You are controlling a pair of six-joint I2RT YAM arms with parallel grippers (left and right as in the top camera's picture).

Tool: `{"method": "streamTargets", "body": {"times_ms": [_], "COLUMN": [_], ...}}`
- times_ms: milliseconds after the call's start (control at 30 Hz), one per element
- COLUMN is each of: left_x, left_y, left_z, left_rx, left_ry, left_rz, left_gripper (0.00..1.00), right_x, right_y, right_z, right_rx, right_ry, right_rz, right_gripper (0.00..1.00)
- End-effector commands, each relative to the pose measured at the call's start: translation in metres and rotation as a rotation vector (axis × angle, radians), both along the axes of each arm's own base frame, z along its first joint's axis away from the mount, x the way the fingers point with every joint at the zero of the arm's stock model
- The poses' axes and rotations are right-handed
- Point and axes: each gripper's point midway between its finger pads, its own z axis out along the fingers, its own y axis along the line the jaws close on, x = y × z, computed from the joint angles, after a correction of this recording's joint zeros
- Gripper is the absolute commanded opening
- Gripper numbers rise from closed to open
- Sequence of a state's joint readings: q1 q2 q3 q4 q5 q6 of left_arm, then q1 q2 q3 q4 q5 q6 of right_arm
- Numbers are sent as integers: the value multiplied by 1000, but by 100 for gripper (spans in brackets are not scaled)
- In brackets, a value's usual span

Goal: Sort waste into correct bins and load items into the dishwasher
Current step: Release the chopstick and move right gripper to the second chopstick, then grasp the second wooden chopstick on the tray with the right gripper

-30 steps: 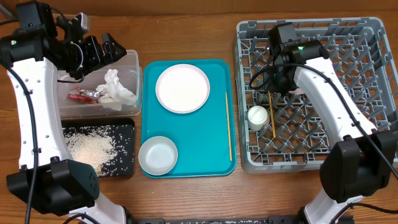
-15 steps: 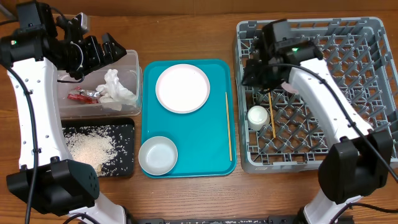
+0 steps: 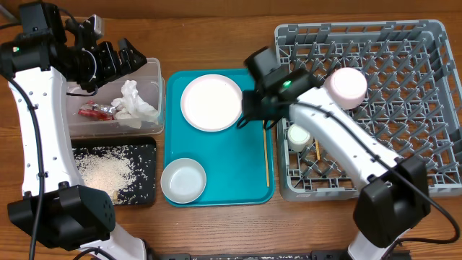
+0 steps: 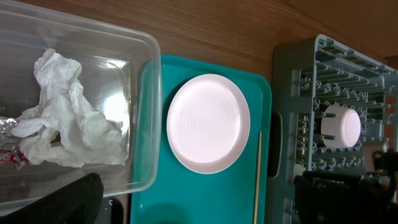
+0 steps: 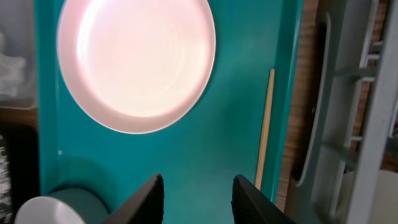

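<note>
Wood tabletop: right gripper hung spread and empty over teal tray, pink plate ahead, chopstick rightward; left gripper spread above clear tub.

Overhead: the right arm covers part of the dish rack and the upper end of the racked chopstick. Left wrist view: the red wrapper is cut by the left edge and partly under the tissue. Right wrist view: the white bowl is cut by the bottom edge; the dish rack is blurred.
</note>
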State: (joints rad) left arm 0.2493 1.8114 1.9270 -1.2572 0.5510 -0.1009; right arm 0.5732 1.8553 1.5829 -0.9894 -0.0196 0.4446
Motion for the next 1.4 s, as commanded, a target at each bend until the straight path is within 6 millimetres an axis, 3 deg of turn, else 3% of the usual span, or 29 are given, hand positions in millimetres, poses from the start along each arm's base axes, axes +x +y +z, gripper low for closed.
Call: {"method": "streamTargets", "body": {"times_ms": [0, 200, 400, 567, 800, 1133, 1367], "left_x": [2, 2, 2, 2, 2, 2, 2], "left_y": [-2, -2, -2, -2, -2, -2, -2], "left_z": [8, 8, 8, 8, 8, 8, 8], "left_rx": [-2, -2, -2, -2, -2, -2, -2], "left_ry": [-30, -30, -30, -30, -30, -30, -30], "left_rz": [-16, -16, -16, -16, -16, -16, -16], "left_gripper": [100, 100, 100, 100, 100, 100, 100], "right_x": [-4, -15, -14, -14, -15, -19, -23], "right_y": [-9, 6, -8, -9, -10, -14, -13], "right_z": [-11, -38, -59, -64, -77, -120, -128], "right_rx": [-115, -137, -225, -233, -250, -313, -307], "right_ry": [-59, -106, -148, -146, -128, -61, -33], "right_rz": [-114, -85, -103, -104, -101, -89, -99], "right_gripper": [38, 44, 50, 54, 56, 56, 57]}}
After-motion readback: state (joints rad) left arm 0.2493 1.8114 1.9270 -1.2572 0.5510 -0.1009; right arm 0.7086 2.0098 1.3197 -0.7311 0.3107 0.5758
